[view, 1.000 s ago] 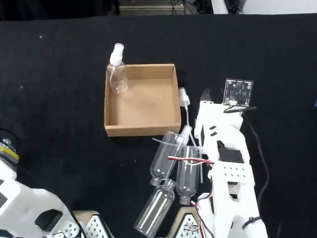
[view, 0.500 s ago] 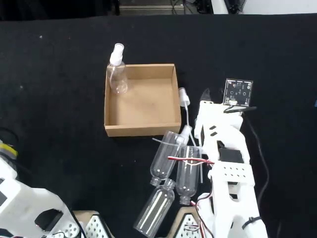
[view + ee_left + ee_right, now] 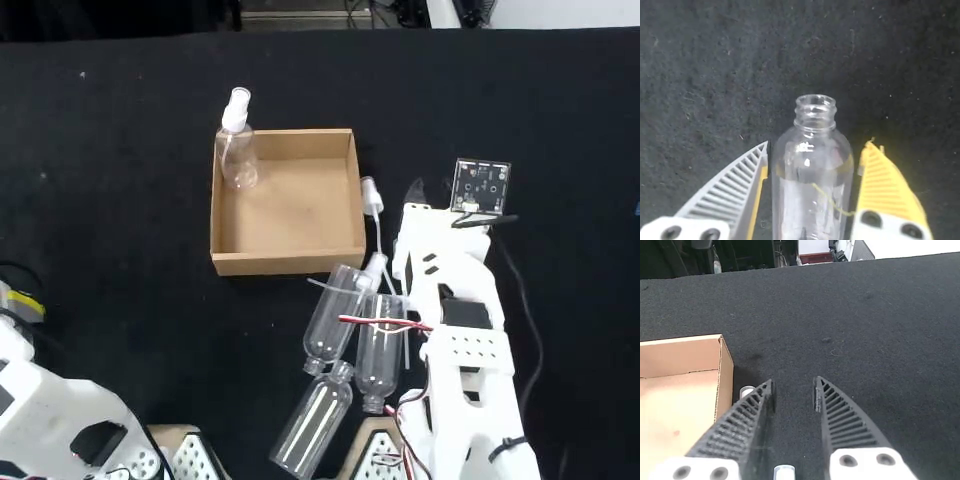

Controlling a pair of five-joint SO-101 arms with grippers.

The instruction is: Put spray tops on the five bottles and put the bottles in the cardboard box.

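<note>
**No legible writing**

Nothing here can be read. The cardboard box has plain brown walls. The clear bottles lying beside it carry no label, and the open-necked bottle in the left wrist view is bare plastic too. A small square board shows only dots, too small to make out.

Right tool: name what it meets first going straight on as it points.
Only the black cloth table, as far as shown; the way looks free. The white spray top and brown cardboard box sit off to one side.
</note>
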